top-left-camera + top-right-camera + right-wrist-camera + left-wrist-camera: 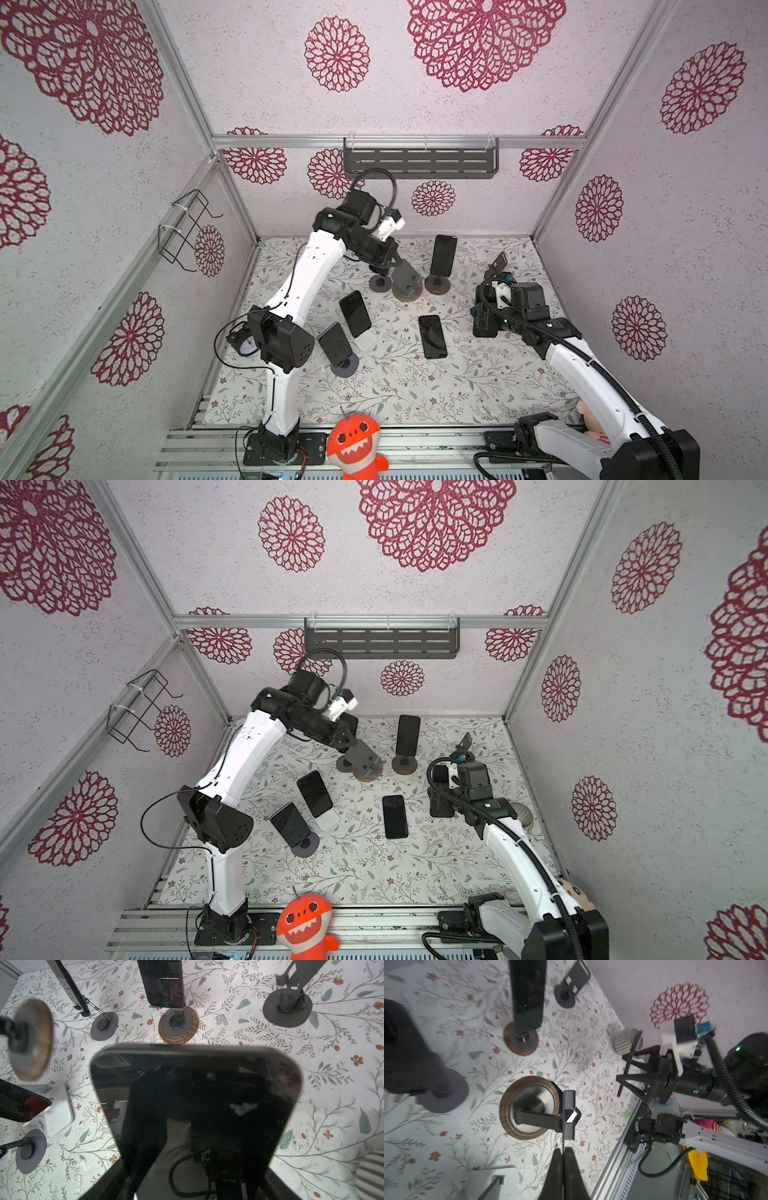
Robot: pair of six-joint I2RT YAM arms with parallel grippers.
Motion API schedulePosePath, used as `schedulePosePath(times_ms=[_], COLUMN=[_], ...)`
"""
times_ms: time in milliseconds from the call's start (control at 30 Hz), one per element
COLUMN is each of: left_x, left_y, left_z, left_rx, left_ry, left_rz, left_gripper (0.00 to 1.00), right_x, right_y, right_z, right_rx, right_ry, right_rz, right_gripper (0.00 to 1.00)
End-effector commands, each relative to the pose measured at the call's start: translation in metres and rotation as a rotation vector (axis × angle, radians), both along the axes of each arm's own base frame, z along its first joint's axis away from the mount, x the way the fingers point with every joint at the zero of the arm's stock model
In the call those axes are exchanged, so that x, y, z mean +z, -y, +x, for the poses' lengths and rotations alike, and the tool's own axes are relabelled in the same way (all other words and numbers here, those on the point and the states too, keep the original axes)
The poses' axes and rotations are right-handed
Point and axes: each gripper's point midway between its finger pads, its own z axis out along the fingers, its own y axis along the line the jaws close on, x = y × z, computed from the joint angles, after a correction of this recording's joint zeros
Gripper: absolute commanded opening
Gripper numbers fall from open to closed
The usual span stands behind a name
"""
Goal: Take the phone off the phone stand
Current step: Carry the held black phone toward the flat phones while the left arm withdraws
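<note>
My left hand [563,1152] is pressed together, pinching the thin edge of the stand's back plate [569,1114], at the upper end, away from its wooden base [529,1107]. My right hand [630,1064] is spread wide around the phone [195,1095], gripping it by its side edges. The phone is clear of the cradle, above the bench [415,386]. I judge the job now is a clean set-down: hold the phone level, lower it onto bare bench away from the neighbouring stands [287,1007], and settle the base flat before letting go.
</note>
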Motion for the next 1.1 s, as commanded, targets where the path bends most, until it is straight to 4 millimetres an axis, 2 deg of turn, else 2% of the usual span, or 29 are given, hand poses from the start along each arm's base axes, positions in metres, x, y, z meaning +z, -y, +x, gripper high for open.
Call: schedulePosePath(times_ms=[0, 67, 200, 300, 400, 567, 600, 633, 667, 833, 933, 1067], left_x=[0.058, 0.067, 0.071, 0.063, 0.047, -0.003, -0.006, -0.028, -0.037, -0.071, -0.088, -0.109], left_y=[-0.05, -0.08, -0.144, -0.19, -0.218, -0.233, -0.233, -0.235, -0.236, -0.24, -0.242, -0.244], left_z=[-0.005, 0.003, 0.029, 0.054, 0.078, 0.107, 0.109, 0.118, 0.122, 0.132, 0.137, 0.141], left_rx=[0.071, 0.14, 0.316, 0.469, 0.576, 0.648, 0.652, 0.659, 0.667, 0.677, 0.684, 0.693], left_ry=[0.081, 0.105, 0.131, 0.135, 0.124, 0.056, 0.055, 0.012, 0.0, -0.058, -0.088, -0.127], left_rz=[-0.086, -0.091, -0.085, -0.088, -0.13, -0.118, -0.122, -0.114, -0.109, -0.08, -0.063, -0.054], left_gripper=[0.0, 0.0, 0.0, 0.0, 0.0, 0.0, 0.0, 0.0, 0.0, 0.0, 0.0, 0.0], right_x=[0.013, 0.01, 0.003, -0.004, -0.011, -0.039, -0.044, -0.049, -0.055, -0.079, -0.087, -0.097], right_y=[-0.001, -0.003, -0.01, -0.012, -0.011, -0.006, -0.007, -0.009, -0.011, -0.025, -0.037, -0.043], right_z=[0.007, 0.008, 0.011, 0.012, 0.012, 0.011, 0.01, 0.01, 0.008, 0.006, 0.01, 0.017], right_rx=[-0.013, -0.014, -0.005, -0.013, -0.036, -0.064, -0.06, -0.051, -0.038, 0.03, 0.061, 0.078], right_ry=[0.056, 0.049, 0.023, -0.002, -0.028, -0.128, -0.151, -0.17, -0.197, -0.306, -0.331, -0.374], right_rz=[0.028, 0.044, 0.086, 0.095, 0.106, 0.024, 0.008, -0.009, -0.029, -0.123, -0.133, -0.144], right_gripper=[0.5, 0.5, 0.51, 0.51, 0.51, 0.47, 0.46, 0.46, 0.46, 0.46, 0.46, 0.46])
